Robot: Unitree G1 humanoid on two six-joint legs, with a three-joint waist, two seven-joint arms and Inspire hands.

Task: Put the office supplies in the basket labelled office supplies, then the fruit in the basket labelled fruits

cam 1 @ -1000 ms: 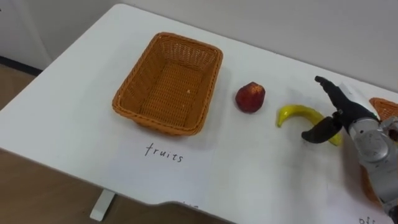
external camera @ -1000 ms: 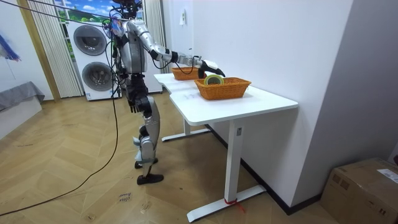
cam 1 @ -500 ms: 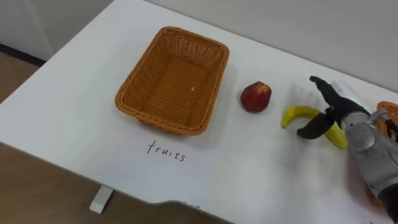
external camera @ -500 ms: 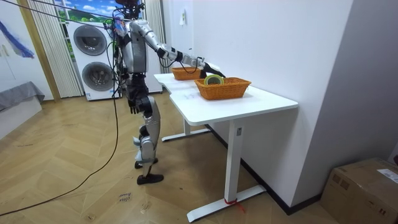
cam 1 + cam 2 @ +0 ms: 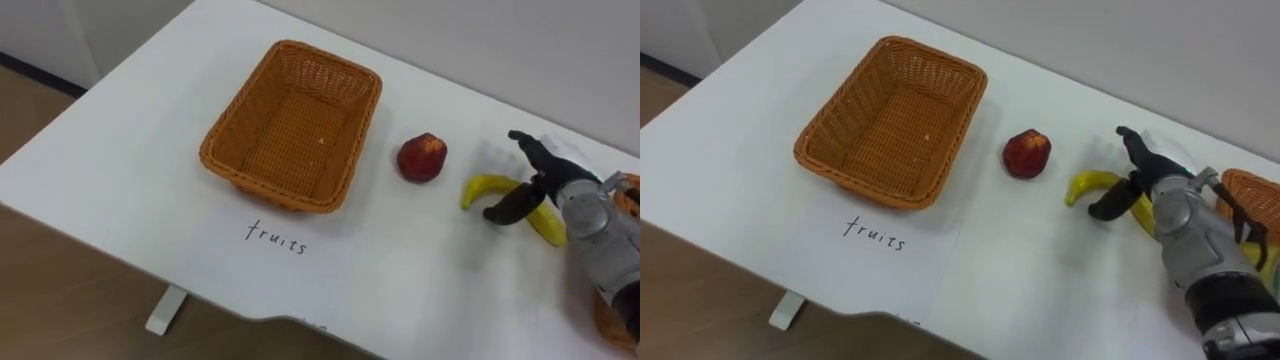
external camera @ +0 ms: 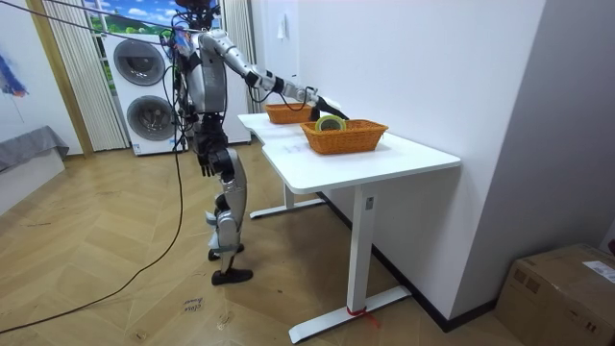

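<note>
I'm sitting on the sticks here, looking down at the banana (image 5: 484,186) lying on the white table (image 5: 120,150) in the right half of the frame. The red fruit (image 5: 422,158) is sitting just to its left, and the fruit basket (image 5: 285,196) is waiting empty at upper centre, above the handwritten label (image 5: 277,238).

The right hand (image 5: 566,196) is hovering over the banana's middle with the thumb spread well away from the fingers, straddling it and not pinching anything yet.

I'm guessing the banana is light and fairly stiff but bruises easily, and the peel is looking a bit slick. So I'm planning on wrapping it around the thick middle of the curve rather than the tapered tip, and squeezing gently.

The head views are giving me the thumb-to-banana spacing. The room view is hiding that behind the office basket (image 6: 344,135) with its tape roll (image 6: 331,123). What it is showing me is the robot standing at the table edge and reaching in, with the left hand (image 6: 204,161) hanging down by the hip. That one is too small for me to tell its state.
</note>
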